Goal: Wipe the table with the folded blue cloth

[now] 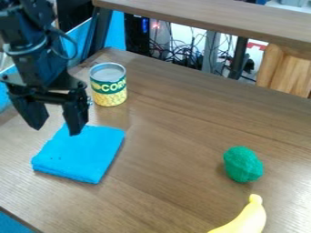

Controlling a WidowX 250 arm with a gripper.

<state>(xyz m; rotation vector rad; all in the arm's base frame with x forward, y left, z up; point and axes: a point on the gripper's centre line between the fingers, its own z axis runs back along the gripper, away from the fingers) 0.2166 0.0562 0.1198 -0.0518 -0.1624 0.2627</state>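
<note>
The gripper point(56, 131) is hanging, fingers standing apart, by the blue cloth point(82, 154) lying on the surface point(167, 136) near the corn can point(108, 86). A bumpy green ball point(243, 164) and banana point(248, 219) are sitting farther off.

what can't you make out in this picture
All in the camera view:
Smooth curved yellow banana: lower end, cut off by the bottom edge
Yellow-and-green metal can: far side, hidden by its own front
Folded blue cloth: inner layers, hidden by its top layer
Black two-finger claw: whether it touches the cloth, slanted angle hides any gap
</note>
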